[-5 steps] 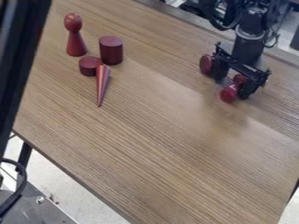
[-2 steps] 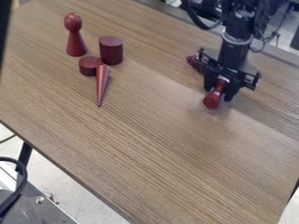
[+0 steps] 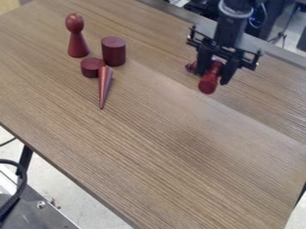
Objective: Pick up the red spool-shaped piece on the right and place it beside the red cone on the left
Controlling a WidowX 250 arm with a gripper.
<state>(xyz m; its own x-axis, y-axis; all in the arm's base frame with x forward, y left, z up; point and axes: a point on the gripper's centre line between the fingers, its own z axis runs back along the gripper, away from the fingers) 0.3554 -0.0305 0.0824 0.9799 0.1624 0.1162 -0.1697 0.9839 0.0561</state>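
Now, camera view: black gripper (image 3: 214, 79) over the far right, jaws closed on a red piece (image 3: 209, 82)!

And look at that hold, the fingers pinching the red piece from both sides, its thick end sticking out below them, tilted toward the near side; just left of the gripper, a second red object (image 3: 191, 67) peeks out, its shape mostly hidden. Over at far left, a peg figure (image 3: 76, 38) stands upright with its round head on top, a tall cylinder (image 3: 113, 51) stands to its right, and a short cylinder (image 3: 91, 67) sits just nearer, with the cone (image 3: 104, 82) lying beside it, tip toward the near side of the wooden table (image 3: 161, 147).
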